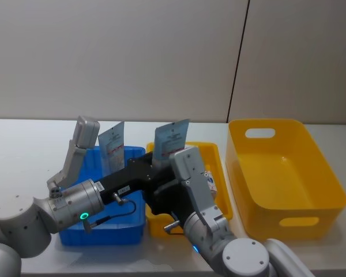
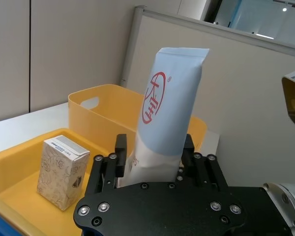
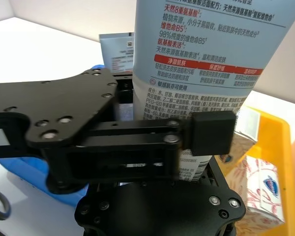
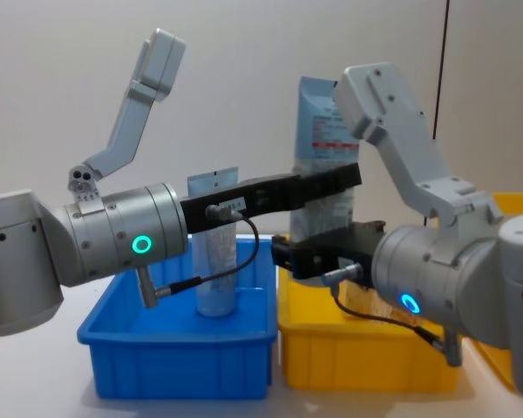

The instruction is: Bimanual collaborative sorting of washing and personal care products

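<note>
A tall pale-blue pouch (image 2: 169, 113) with a red logo stands upright over the small yellow tray (image 1: 220, 167). My left gripper (image 2: 155, 157) reaches across from the left and is opening around the lower half of the pouch (image 4: 324, 131). My right gripper (image 4: 318, 252) sits just beneath the left gripper (image 4: 331, 187), at the base of the pouch (image 3: 206, 54). A pale-blue tube (image 4: 216, 252) stands upright in the blue tray (image 4: 174, 353). A white carton (image 2: 63, 171) and a second carton with red-blue print (image 3: 263, 189) lie in the small yellow tray.
A large yellow bin (image 1: 288, 173) with handle cut-outs stands at the right on the white table (image 1: 23, 144). The blue tray (image 1: 104, 234) and the small yellow tray sit side by side before me. A grey wall closes off the back.
</note>
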